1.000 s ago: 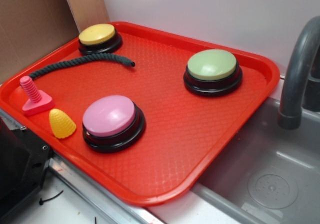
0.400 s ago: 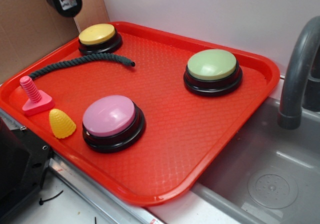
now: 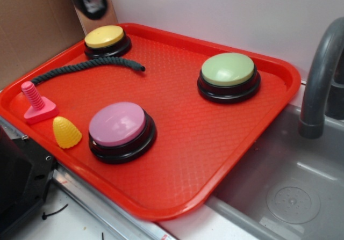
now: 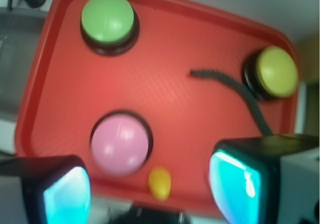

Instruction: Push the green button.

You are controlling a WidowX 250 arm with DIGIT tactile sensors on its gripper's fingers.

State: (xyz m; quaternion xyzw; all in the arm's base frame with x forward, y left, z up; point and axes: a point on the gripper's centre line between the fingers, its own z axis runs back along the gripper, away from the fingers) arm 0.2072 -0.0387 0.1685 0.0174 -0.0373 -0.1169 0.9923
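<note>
Approach step, nothing touched yet. My gripper (image 4: 150, 189) is high above the red tray (image 3: 226, 159), barely peeking in at the top left of the exterior view, up over the yellow button's (image 3: 105, 37) corner. In the wrist view the two fingers frame the bottom edge with a wide gap between them, so jaws spread, holding nothing. The green button (image 3: 228, 69) sits at the tray's far right corner near the grey faucet (image 3: 317, 84), well apart from where I am; in the wrist view it's at the upper left (image 4: 107, 17), blurry like the rest of that picture. The pink button (image 3: 118, 124) is on the near side, the black rope (image 3: 91, 67) trails from the yellow button's side toward the tray's left edge, and a yellow cone (image 3: 66, 132) and pink screw toy (image 3: 36, 103) sit at the left edge. Next I'd say: carry across the tray to above the green dome, passing over the rope, centre on it, then come straight down. Closing the jaws first would probably give a more solid pressing tip. Risk I see is landing off-centre on the dome and sliding off.
</note>
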